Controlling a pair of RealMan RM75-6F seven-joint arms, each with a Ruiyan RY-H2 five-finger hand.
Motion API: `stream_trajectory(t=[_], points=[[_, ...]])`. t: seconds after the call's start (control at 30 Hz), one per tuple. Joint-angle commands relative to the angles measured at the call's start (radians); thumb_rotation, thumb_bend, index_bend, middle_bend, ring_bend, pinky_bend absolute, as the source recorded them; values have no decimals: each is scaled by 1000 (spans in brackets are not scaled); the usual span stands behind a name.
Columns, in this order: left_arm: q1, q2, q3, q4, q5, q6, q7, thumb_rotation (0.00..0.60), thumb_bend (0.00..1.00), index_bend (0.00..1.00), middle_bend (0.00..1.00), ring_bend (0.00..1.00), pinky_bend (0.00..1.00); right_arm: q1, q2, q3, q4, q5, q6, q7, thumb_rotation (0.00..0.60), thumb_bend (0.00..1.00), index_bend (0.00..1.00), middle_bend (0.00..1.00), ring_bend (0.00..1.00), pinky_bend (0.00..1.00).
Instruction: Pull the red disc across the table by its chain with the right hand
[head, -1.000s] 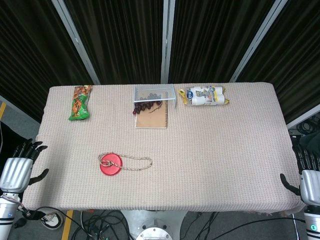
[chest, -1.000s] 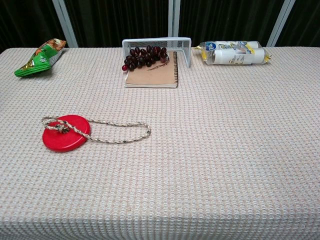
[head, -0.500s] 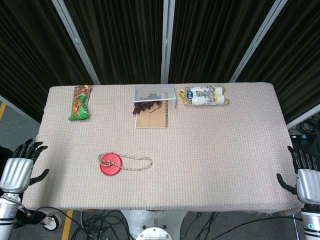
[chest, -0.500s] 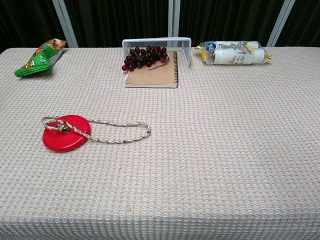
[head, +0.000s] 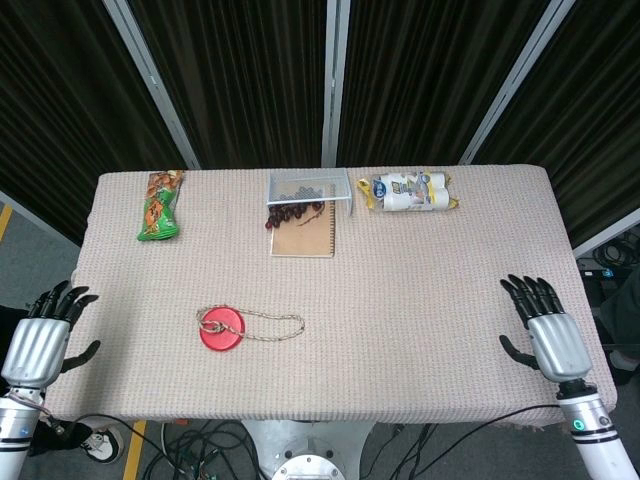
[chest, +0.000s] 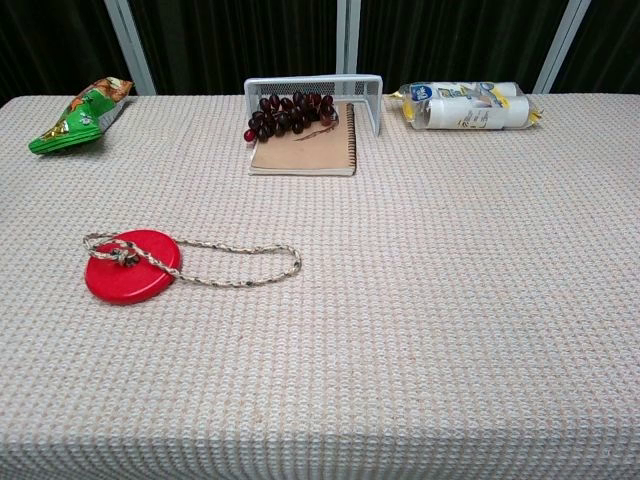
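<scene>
The red disc (head: 221, 328) (chest: 131, 265) lies flat on the table's front left part. Its chain (head: 272, 326) (chest: 235, 263) is knotted on the disc and loops out to the right, ending near the table's middle front. My right hand (head: 546, 334) hovers over the table's front right corner, fingers spread and holding nothing, far from the chain. My left hand (head: 42, 343) stays off the table's left front edge, fingers apart and empty. The chest view shows neither hand.
A green snack bag (head: 159, 205) lies at the back left. A wire basket (head: 308, 187), dark grapes (head: 293, 212) and a brown notebook (head: 303, 235) sit at the back middle. A white packet (head: 409, 192) lies at the back right.
My right hand has moved leftward from beyond the table's right edge to over its front right corner. The disc, chain and left hand have stayed put.
</scene>
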Motion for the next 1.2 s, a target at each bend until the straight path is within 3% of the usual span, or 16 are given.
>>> stream_trajectory(t=[0.03, 0.23, 0.43, 0.57, 0.87, 1.2], points=[[1, 1, 0, 0, -1, 2, -1, 600, 207, 220, 157, 74, 171, 103, 9, 10, -87, -46, -116, -95, 600, 214, 0, 66, 0, 0], [2, 5, -1, -2, -2, 2, 0, 600, 208, 221, 157, 74, 171, 278, -43, 64, -181, -20, -333, -192, 600, 215, 0, 70, 0, 0], [5, 6, 3, 2, -7, -3, -6, 600, 207, 221, 157, 74, 171, 454, -126, 134, -236, 111, -563, -222, 600, 227, 0, 84, 0, 0], [7, 8, 4, 7, -6, -1, -14, 600, 207, 228, 157, 74, 171, 535, -198, 142, -215, 208, -665, -278, 600, 252, 0, 94, 0, 0], [13, 3, 5, 28, -13, -1, -38, 600, 208, 229, 157, 74, 171, 627, -324, 123, -133, 322, -725, -359, 600, 253, 0, 138, 0, 0], [16, -1, 4, 46, -14, 1, -53, 600, 208, 229, 157, 74, 171, 679, -374, 98, -90, 393, -738, -380, 600, 253, 0, 230, 0, 0]])
